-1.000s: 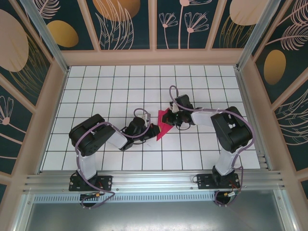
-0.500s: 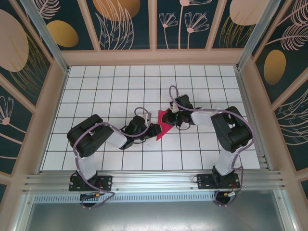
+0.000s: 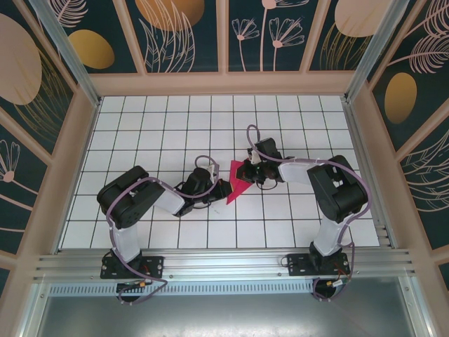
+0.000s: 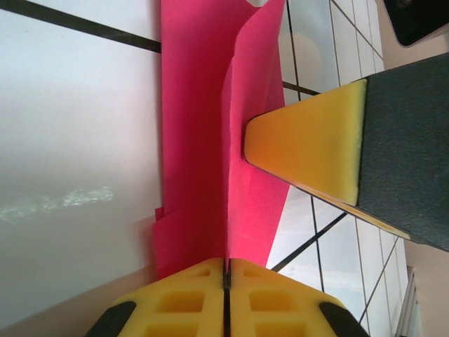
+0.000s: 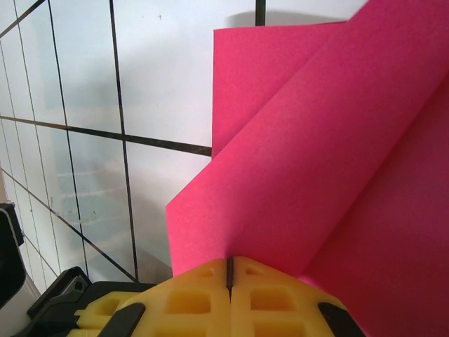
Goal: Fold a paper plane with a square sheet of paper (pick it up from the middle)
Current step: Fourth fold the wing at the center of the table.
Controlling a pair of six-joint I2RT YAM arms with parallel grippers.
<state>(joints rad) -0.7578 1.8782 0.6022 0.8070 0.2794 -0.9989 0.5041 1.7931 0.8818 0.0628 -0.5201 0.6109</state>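
The magenta-red paper (image 3: 239, 180), folded into a pointed wedge, stands between both grippers near the middle of the tiled table. My left gripper (image 3: 223, 188) is shut on its lower left part; in the left wrist view the yellow pads (image 4: 226, 265) pinch an upright crease of the paper (image 4: 200, 140). My right gripper (image 3: 251, 170) is shut on the upper right edge; in the right wrist view its pads (image 5: 229, 265) clamp a sloping flap of the paper (image 5: 316, 161). A yellow finger (image 4: 309, 144) of the right gripper presses the paper's far side in the left wrist view.
The white grid table (image 3: 161, 126) is ringed by a raised peach frame (image 3: 224, 83). Both arms reach inward with their elbows (image 3: 130, 193) (image 3: 337, 186) low over the tiles. A metal rail (image 3: 224, 263) runs along the near edge.
My left gripper has stayed almost in place at the paper's lower edge. The right gripper and the paper's upper part have stayed in place.
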